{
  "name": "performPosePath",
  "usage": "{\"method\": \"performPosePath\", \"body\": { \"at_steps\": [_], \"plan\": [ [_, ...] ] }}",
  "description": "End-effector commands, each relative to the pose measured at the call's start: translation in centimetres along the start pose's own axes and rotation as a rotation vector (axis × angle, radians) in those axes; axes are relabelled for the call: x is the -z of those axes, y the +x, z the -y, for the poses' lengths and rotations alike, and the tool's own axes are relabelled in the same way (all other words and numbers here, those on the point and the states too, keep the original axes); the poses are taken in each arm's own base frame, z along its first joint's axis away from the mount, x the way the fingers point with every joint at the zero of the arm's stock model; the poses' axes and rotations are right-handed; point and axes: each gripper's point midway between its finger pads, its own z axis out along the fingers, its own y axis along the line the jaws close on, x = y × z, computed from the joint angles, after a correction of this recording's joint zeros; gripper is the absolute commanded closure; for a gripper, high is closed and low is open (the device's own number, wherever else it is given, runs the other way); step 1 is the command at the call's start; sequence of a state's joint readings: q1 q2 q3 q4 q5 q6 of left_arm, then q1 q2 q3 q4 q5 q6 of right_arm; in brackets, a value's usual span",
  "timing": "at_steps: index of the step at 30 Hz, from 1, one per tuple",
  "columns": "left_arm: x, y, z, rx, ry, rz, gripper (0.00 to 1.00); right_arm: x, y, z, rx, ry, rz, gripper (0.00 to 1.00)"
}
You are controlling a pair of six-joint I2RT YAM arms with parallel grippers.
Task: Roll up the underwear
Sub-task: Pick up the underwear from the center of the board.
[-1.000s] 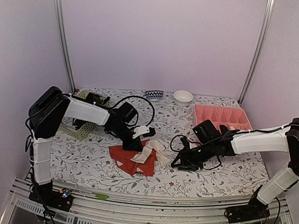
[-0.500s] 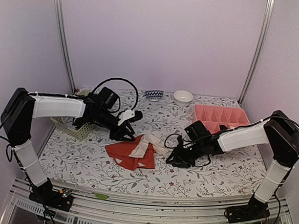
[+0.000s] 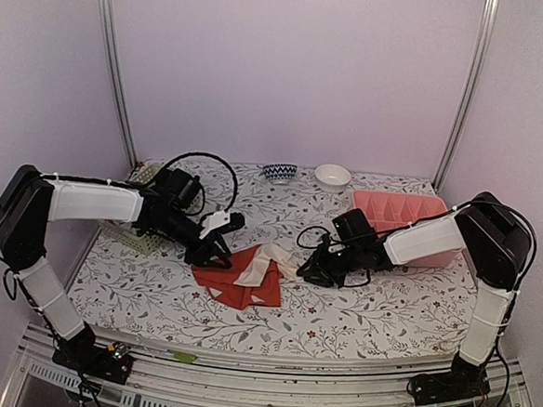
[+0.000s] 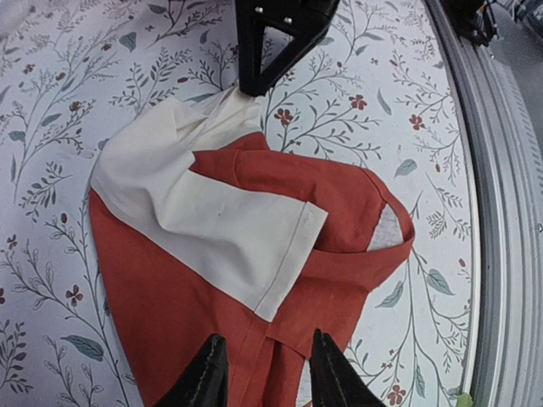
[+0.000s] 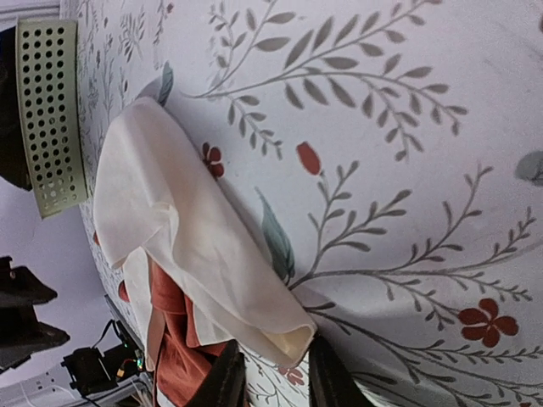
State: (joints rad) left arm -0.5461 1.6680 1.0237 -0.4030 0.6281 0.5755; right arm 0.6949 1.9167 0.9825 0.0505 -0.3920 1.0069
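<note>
The underwear [image 3: 240, 280] lies crumpled mid-table, red-orange with a cream-white part [image 3: 269, 262] folded over it. In the left wrist view my left gripper [image 4: 265, 373] stands open over the red cloth [image 4: 170, 288], one fingertip on each side of a fold. My left gripper [image 3: 214, 253] sits at the garment's left edge. My right gripper [image 3: 304, 271] is at the garment's right end. In the right wrist view my right gripper [image 5: 276, 377] is open, with the cream corner [image 5: 284, 335] between its fingertips and a gap still showing.
A pale green perforated basket [image 3: 137, 238] stands at the left behind my left arm. A pink divided tray [image 3: 411, 210] is at the back right, behind my right arm. A white bowl [image 3: 332, 176] and a blue-patterned bowl [image 3: 279, 172] stand at the back edge. A metal rail [image 4: 501, 212] runs along the near edge.
My left gripper opened, let go of the cloth and drew back to the garment's left edge. My right gripper moved left up to the cream corner, its jaws narrowing.
</note>
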Motion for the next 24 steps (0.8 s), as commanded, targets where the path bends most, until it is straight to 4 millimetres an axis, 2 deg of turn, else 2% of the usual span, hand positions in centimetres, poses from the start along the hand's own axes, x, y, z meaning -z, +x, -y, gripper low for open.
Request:
{"method": "performPosePath", "body": {
  "at_steps": [1,5,6,16,24],
  "plan": [
    [-0.6,0.1,2.2,-0.128,0.03,-0.005,0.67,-1.0,-0.2,4.2,-0.081,0.13,0.017,0.79],
    [-2.5,-0.5,2.6,-0.225,-0.015,-0.036,0.69,-1.1,-0.5,4.3,-0.087,0.13,0.022,0.98],
    [-2.9,-0.7,2.6,-0.245,-0.021,-0.038,0.7,-1.1,-0.6,4.2,-0.086,0.128,0.021,1.0],
    [-6.4,0.1,3.5,-0.376,-0.002,-0.099,0.74,-1.1,-1.0,3.8,-0.078,0.121,0.031,1.0],
    [-8.0,0.0,2.2,-0.368,-0.041,-0.118,0.73,-1.2,-1.1,3.7,-0.075,0.121,0.031,1.0]
  ]
}}
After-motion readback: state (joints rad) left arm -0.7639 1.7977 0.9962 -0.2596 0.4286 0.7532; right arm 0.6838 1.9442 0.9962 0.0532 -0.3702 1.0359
